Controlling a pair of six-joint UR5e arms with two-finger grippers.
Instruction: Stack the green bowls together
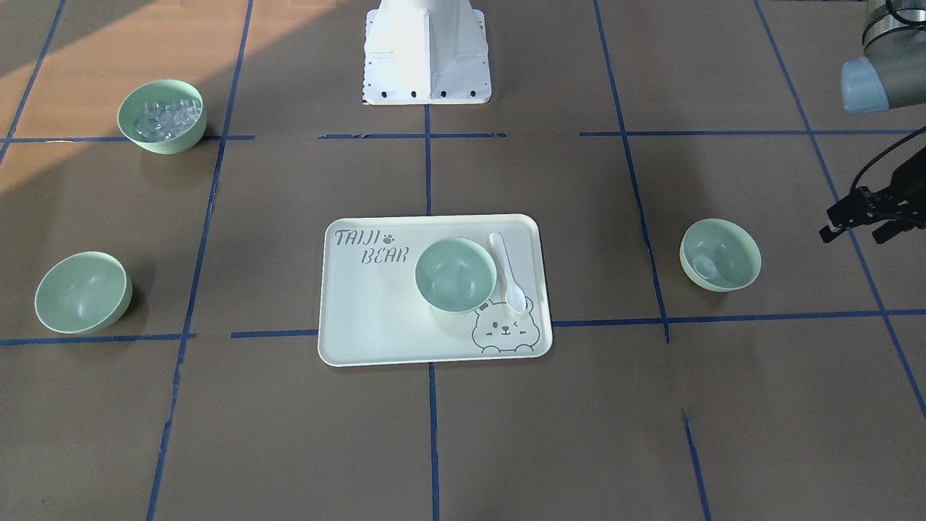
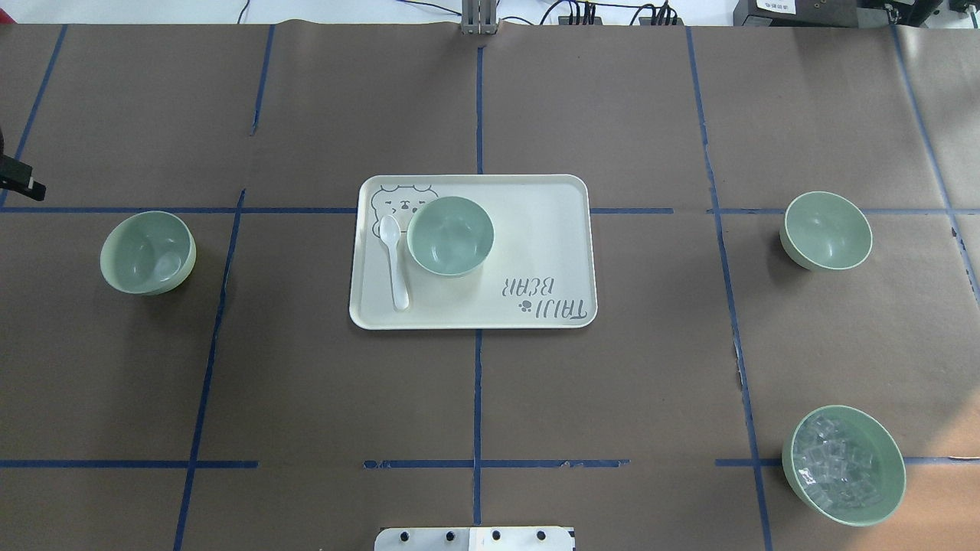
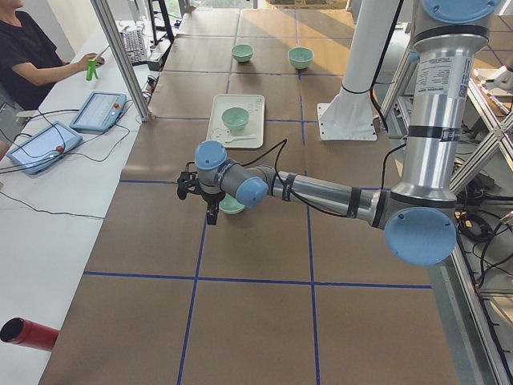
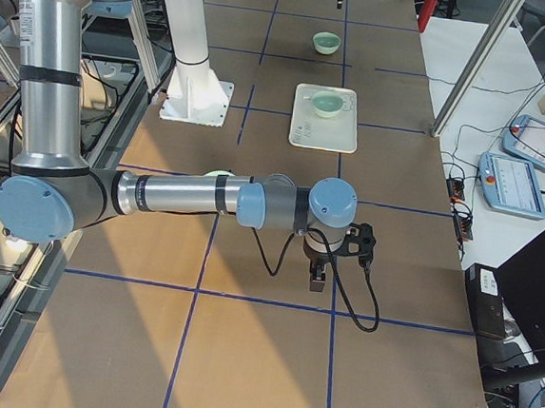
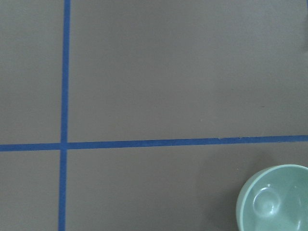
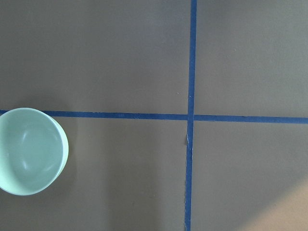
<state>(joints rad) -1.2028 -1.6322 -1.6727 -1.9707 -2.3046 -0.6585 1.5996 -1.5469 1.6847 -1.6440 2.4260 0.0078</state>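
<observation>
Three plain green bowls stand apart. One (image 2: 449, 234) sits on the cream tray (image 2: 536, 252) beside a white spoon (image 2: 394, 260). One (image 2: 147, 252) stands on the table to my left and shows in the left wrist view (image 5: 274, 201). One (image 2: 827, 229) stands to my right and shows in the right wrist view (image 6: 29, 151). My left gripper (image 1: 850, 233) hovers just outside the left bowl (image 1: 720, 255), its fingers apart and empty. My right gripper (image 4: 319, 277) shows only in the exterior right view, and it is open.
A fourth green bowl filled with clear cubes (image 2: 842, 465) stands near my right front. Blue tape lines cross the brown table. The robot's white base (image 1: 427, 54) is at the middle. An operator (image 3: 32, 56) sits beyond the table with tablets.
</observation>
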